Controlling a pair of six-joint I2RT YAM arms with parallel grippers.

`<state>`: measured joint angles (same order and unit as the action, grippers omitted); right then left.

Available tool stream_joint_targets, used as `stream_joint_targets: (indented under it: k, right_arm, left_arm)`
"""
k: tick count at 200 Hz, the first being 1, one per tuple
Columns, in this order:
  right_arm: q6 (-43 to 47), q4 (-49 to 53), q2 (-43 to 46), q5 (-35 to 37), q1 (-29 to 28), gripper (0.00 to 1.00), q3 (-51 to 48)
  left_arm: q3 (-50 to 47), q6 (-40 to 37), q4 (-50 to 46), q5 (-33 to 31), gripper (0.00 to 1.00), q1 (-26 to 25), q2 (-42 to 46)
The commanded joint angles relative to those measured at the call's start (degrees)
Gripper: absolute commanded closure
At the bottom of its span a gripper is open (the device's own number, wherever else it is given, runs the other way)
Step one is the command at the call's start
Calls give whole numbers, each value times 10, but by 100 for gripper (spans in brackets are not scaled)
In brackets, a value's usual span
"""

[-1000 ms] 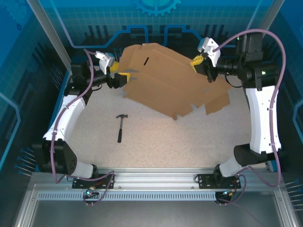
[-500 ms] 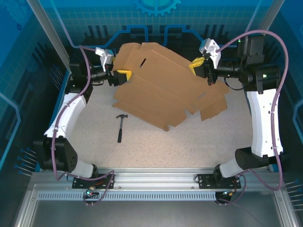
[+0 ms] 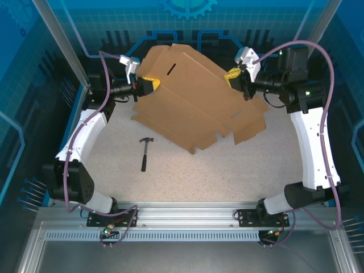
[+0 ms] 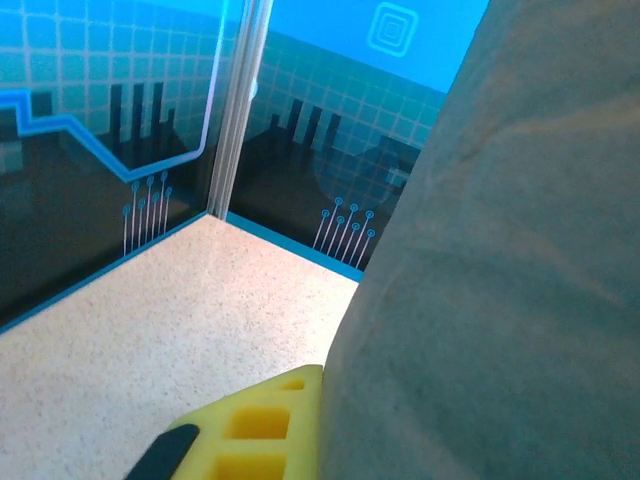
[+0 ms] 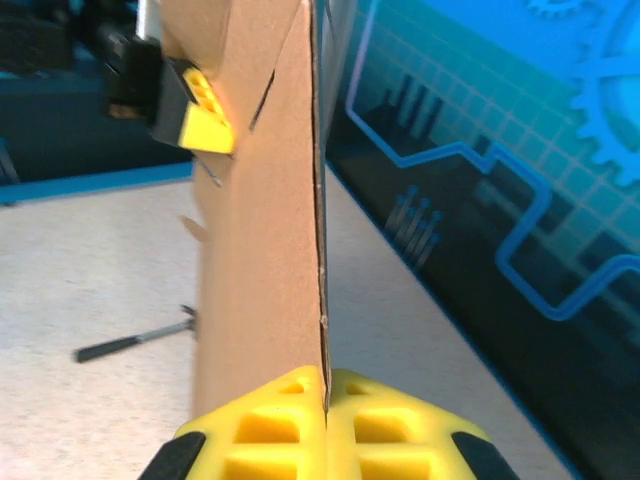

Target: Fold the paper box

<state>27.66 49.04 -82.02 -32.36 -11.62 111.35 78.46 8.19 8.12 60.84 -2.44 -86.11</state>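
Top view: you see a speckled off-white table (image 3: 239, 176) inside a booth of blue walls (image 3: 102, 28) printed with grid and circuit patterns; a metal rail (image 3: 187, 211) runs along the near edge. A small black hammer (image 3: 145, 153) lies on the table; the paper box (image 3: 193, 105), a flat brown cardboard blank with flaps and tabs, is held tilted beyond and to the right of the hammer. The left gripper (image 3: 149, 86) is beyond the hammer, pinching the blank's left edge; the right gripper (image 3: 233, 75) is far right of the hammer, pinching the blank's upper right part.

Left wrist view: the paper box (image 4: 500, 250) is a broad brown sheet on the right; one yellow finger (image 4: 265, 430) presses against it; the table (image 4: 150, 330) meets a dark wall panel (image 4: 100, 150) at a metal post (image 4: 240, 100).

Right wrist view: the right gripper (image 5: 325, 385) has both yellow pads pressed together on the cardboard edge; the paper box (image 5: 260, 250) stands edge-on above them; the hammer (image 5: 135, 342) lies just left of it on the table (image 5: 90, 250); the left gripper (image 5: 195, 115) grips the far end; the blue wall (image 5: 480, 200) is to the right.
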Motion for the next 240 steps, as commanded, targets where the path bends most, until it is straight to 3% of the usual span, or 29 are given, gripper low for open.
stream_joint_targets:
  k: [1,24,59,120,154,174,196,220,240]
  right_arm:
    - [23,-103,53,184,-56,100,-85]
    - [73,-204,93,320,-102,100,-173]
    - [180,-316,109,468,-170,100,-265]
    - [298,-494,103,590,-217,100,-382]
    - [296,-504,104,594,-219,100,-395]
    - [261,-458,112,571,-214,100,-381]
    - [171,-328,117,490,-183,100,-320]
    - [81,-191,110,345,-127,100,-254]
    - [77,-177,109,339,-126,100,-253]
  left_arm:
    - [23,88,-10,-16,100,-14,21]
    - [28,148,-31,-54,100,-16,25]
    - [29,220,-28,-73,100,-18,21]
    - [24,267,-31,-89,100,-27,28]
    - [18,272,-43,-103,100,-29,33]
    - [14,267,-51,-110,100,-29,36]
    - [5,254,-67,-124,100,-29,41]
    - [-7,243,-80,-135,100,-29,49]
    - [-15,246,-79,-138,100,-31,55]
